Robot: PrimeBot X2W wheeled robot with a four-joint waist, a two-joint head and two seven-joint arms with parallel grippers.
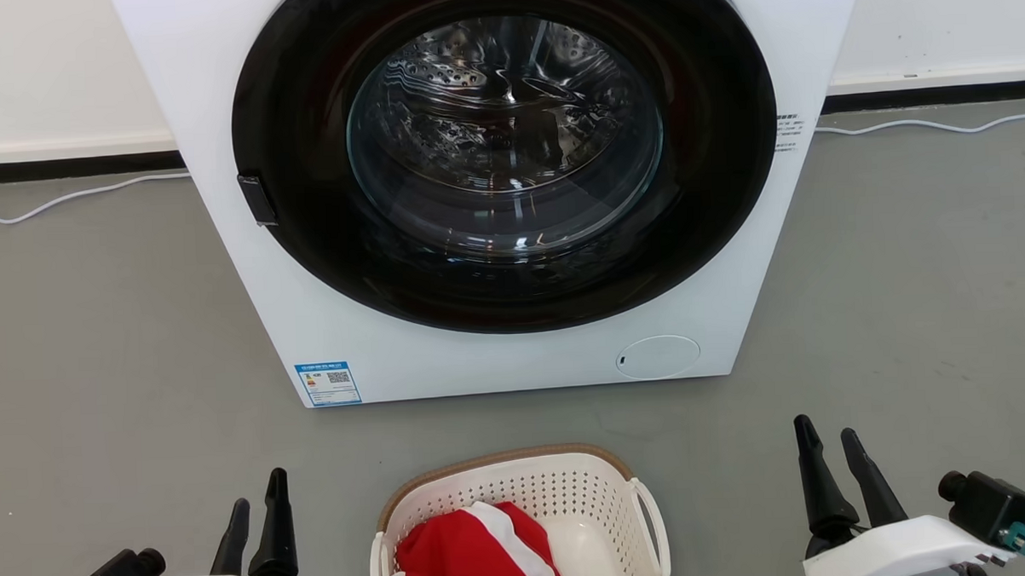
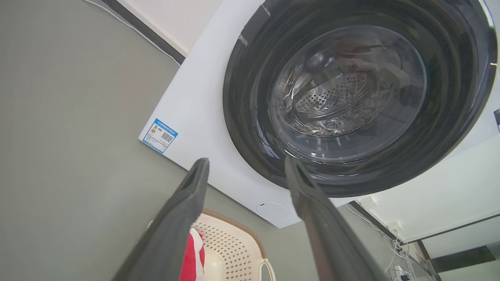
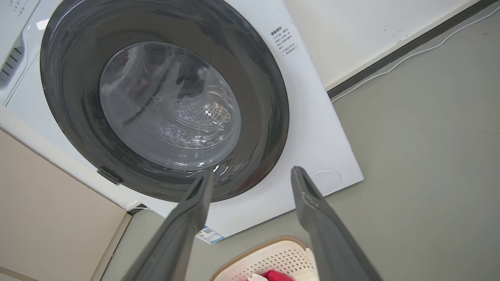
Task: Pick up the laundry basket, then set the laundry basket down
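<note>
- Two hands sit low in the head view, well apart: left hand (image 1: 257, 493) and right hand (image 1: 824, 429). Both have fingers spread wide, nothing between them, touching nothing.
- Between them is the laundry basket (image 1: 571, 490), upright on the floor (image 1: 97, 354) right in front of the robot, brown rim up. Its near end is cut off by the bottom of the head view.
- One hand on each side reads as setup for a two-sided lift. Neither is at a handle yet.
- The right-side loop handle (image 1: 653, 522) is free and reachable. The left one shows only in part.
- A red cloth (image 1: 462, 550) with a white stripe is piled toward the basket's left half. The load is off-centre, so an uneven lift would likely tip it that way.
- Past the basket is a strip of bare floor, then the washer (image 1: 395, 352). Its door (image 1: 508, 152) is shut, and the drum looks empty, though reflections blur it.
- The basket is parked short of the washer, not touching it. Probably that leaves room for the door to swing.
- Farthest: white cable (image 1: 49, 202) along the wall base, well clear of the work.
- Judgement: pick-up not started. The next move needs both hands brought in to the handles.
</note>
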